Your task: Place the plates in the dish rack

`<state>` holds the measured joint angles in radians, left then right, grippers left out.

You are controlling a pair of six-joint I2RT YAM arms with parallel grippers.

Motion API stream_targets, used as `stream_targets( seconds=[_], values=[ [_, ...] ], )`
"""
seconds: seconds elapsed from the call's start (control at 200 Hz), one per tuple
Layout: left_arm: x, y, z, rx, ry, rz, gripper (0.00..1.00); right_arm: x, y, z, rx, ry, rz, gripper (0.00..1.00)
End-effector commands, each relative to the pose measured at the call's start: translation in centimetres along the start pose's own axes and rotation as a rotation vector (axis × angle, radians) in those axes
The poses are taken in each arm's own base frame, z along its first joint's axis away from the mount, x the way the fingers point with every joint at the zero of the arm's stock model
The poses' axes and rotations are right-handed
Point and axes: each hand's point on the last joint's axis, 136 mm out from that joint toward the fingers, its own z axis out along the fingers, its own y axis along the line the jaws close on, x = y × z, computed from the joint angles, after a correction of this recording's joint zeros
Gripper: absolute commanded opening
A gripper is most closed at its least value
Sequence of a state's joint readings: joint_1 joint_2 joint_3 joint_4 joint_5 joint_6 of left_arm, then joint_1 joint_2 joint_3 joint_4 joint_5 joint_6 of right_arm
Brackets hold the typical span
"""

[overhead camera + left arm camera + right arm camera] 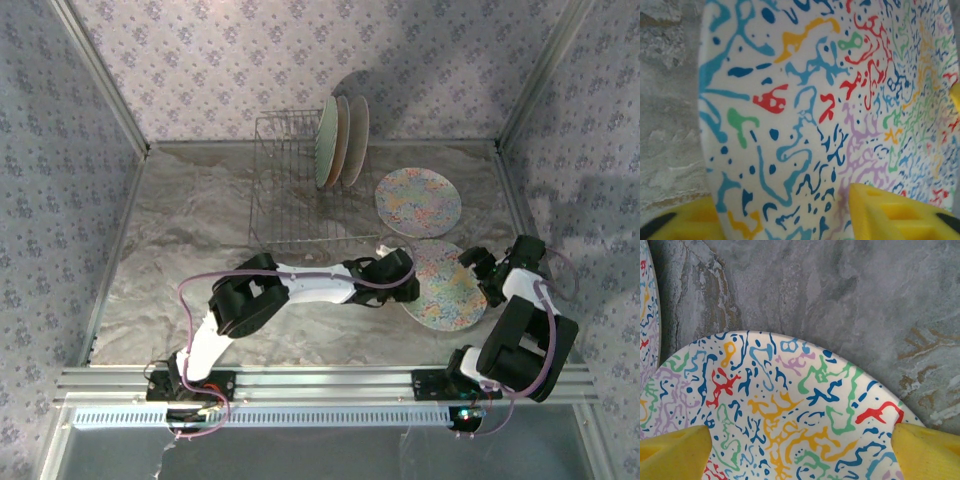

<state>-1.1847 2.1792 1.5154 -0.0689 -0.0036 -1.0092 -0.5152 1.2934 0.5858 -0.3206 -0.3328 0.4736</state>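
Two round multicoloured mosaic plates (418,200) were seen flat on the grey table (200,230) beside the dark wire dish rack (290,190). The nearer plate (450,295) was straddled at its rim by the left gripper (405,283), fingers apart; the right gripper (478,268) was spread wide at its right edge.

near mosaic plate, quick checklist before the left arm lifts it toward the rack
1. Left gripper at the rim of the near mosaic plate: ok.
2. Firm grip on that plate: cannot tell; its yellow fingers flank the plate in the left wrist view.
3. Right gripper open, not clamping the plate: ok.
4. Free slots in the dish rack: ok, left of the three standing plates.
5. Far mosaic plate apart from the near one: cannot tell, edges look close.
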Motion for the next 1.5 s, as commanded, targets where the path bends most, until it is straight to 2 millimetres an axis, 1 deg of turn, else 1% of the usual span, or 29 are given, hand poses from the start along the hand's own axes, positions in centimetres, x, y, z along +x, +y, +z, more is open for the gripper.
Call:
stream_targets(
  seconds=[0.0, 0.045, 0.17, 0.25, 0.375, 0.525, 0.625, 0.715, 0.77, 0.78, 0.904, 1.004, 1.099, 1.204, 1.289, 1.389, 1.444, 1.479, 1.484, 1.494],
  values=[
    [-1.8, -2.7, -2.0, 0.092, -0.049, -0.024, 0.35, 1.8, -1.7, 0.6, 0.054, 0.061, 0.039, 0.96],
    [-1.9, -2.7, -2.1, 0.092, -0.051, -0.029, 0.27, 1.8, -1.7, 0.5, 0.055, 0.059, 0.037, 0.95],
    [-2.3, -2.7, -2.6, 0.095, -0.06, -0.04, 0.12, 1.7, -1.7, 0.5, 0.054, 0.056, 0.036, 0.96],
    [-2.6, -2.8, -3.0, 0.101, -0.067, -0.049, 0.0, 1.7, -1.6, 0.4, 0.052, 0.055, 0.035, 0.96],
    [-3.1, -3.4, -3.9, 0.124, -0.084, -0.06, 0.0, 1.5, -1.4, 0.1, 0.048, 0.047, 0.026, 0.96],
    [-4.0, -4.5, -5.2, 0.15, -0.102, -0.058, 0.0, 0.7, -0.9, -1.6, 0.056, 0.003, 0.014, 0.97],
    [-4.8, -5.5, -6.0, 0.166, -0.11, -0.038, 0.0, 0.1, 0.0, -3.8, 0.042, -0.054, 0.006, 0.98],
    [-5.5, -6.6, -7.1, 0.186, -0.124, -0.014, 0.0, -1.0, 1.1, -6.4, 0.042, -0.134, -0.022, 0.99],
    [-6.0, -7.4, -7.9, 0.203, -0.141, -0.005, 0.0, -1.9, 2.2, -8.2, 0.034, -0.181, -0.047, 1.0],
    [-6.1, -7.5, -8.1, 0.207, -0.144, -0.003, 0.0, -1.6, 2.1, -8.4, 0.041, -0.171, -0.046, 0.99],
    [-7.1, -9.2, -10.2, 0.241, -0.168, 0.033, 0.0, -2.8, 4.5, -12.2, 0.007, -0.224, -0.091, 1.0],
    [-7.7, -10.1, -12.0, 0.257, -0.182, 0.065, 0.0, -3.3, 6.4, -14.9, -0.043, -0.266, -0.112, 1.0],
    [-8.2, -10.8, -13.9, 0.272, -0.203, 0.09, 0.0, -3.3, 8.2, -16.8, -0.1, -0.283, -0.123, 1.0],
    [-8.6, -11.1, -16.0, 0.278, -0.228, 0.113, 0.0, -2.6, 10.2, -18.1, -0.171, -0.283, -0.133, 0.99],
    [-9.0, -11.4, -18.0, 0.287, -0.251, 0.134, 0.0, -2.0, 11.8, -19.6, -0.217, -0.288, -0.162, 0.99],
    [-9.3, -11.9, -20.6, 0.31, -0.275, 0.156, 0.0, -1.8, 14.0, -21.9, -0.284, -0.315, -0.207, 0.99],
    [-9.5, -11.8, -22.0, 0.313, -0.302, 0.164, 0.0, -1.8, 15.3, -23.1, -0.321, -0.326, -0.233, 0.99],
    [-9.8, -11.6, -22.9, 0.306, -0.321, 0.17, 0.0, -1.7, 15.7, -23.4, -0.335, -0.315, -0.244, 0.99],
    [-9.8, -11.5, -23.0, 0.305, -0.324, 0.171, 0.0, -1.8, 16.1, -24.0, -0.345, -0.327, -0.25, 0.99],
    [-9.8, -11.5, -23.3, 0.302, -0.329, 0.173, 0.0, -1.9, 16.4, -24.4, -0.354, -0.332, -0.256, 0.99]
  ],
)
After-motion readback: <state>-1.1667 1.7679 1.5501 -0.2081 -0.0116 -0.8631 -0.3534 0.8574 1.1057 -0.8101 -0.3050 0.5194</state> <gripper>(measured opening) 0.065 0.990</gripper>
